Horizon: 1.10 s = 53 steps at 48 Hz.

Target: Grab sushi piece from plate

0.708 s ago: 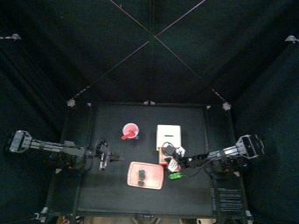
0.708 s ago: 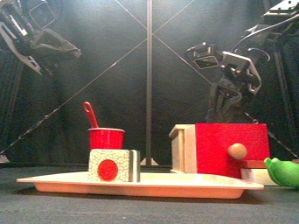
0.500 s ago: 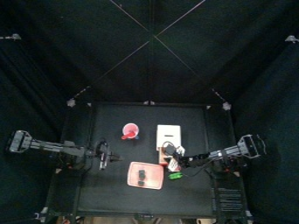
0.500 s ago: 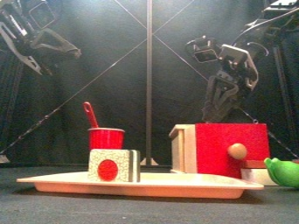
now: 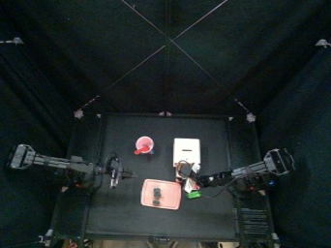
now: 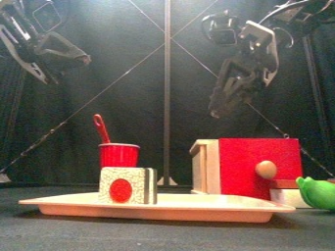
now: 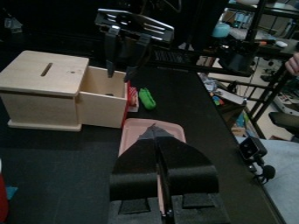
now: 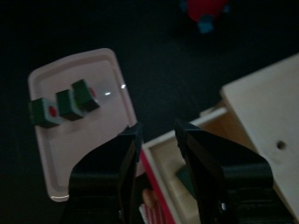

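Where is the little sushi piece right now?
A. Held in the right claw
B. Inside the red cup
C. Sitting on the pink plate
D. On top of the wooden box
C. The sushi piece sits on the pink plate, while the right claw hangs open and empty high above the open drawer.

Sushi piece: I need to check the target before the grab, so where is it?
In the top view the sushi piece lies on the pink plate near the table's front edge, left of the green item.
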Each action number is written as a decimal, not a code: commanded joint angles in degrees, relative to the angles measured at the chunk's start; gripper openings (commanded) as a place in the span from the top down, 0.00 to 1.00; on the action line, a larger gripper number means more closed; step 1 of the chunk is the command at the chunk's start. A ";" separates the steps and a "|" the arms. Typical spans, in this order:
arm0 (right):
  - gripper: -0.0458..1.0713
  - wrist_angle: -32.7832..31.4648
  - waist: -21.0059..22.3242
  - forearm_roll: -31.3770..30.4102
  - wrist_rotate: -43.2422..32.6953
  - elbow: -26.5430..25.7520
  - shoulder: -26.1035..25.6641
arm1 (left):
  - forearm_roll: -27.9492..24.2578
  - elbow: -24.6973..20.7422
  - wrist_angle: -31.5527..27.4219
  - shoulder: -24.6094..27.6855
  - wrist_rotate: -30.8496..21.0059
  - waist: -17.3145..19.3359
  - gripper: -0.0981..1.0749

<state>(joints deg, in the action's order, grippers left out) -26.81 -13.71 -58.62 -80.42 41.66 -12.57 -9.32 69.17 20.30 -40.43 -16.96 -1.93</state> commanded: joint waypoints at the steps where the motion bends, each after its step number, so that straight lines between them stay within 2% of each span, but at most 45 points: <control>1: 0.29 2.99 -1.05 -3.16 0.09 -1.67 0.18 | 0.09 -0.79 0.26 0.09 0.09 0.09 0.76; 6: 0.29 6.33 -1.76 -6.59 0.00 -2.55 2.29 | 0.09 -0.70 0.26 0.09 0.09 0.09 0.76; 15: 0.29 7.91 -1.32 -8.79 0.09 -5.10 6.59 | 0.00 -0.70 0.26 0.09 0.09 0.09 0.76; 36: 0.28 8.53 -0.53 -8.96 0.09 -13.54 18.72 | 0.09 -0.70 0.26 0.09 0.09 0.18 0.76; 53: 0.28 9.58 0.26 -8.17 0.00 -16.61 22.76 | 0.00 -0.70 0.26 0.09 0.09 0.18 0.76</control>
<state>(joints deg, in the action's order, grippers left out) -17.58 -13.89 -67.32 -80.42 26.63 10.99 -9.32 69.17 20.30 -40.34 -17.05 -1.93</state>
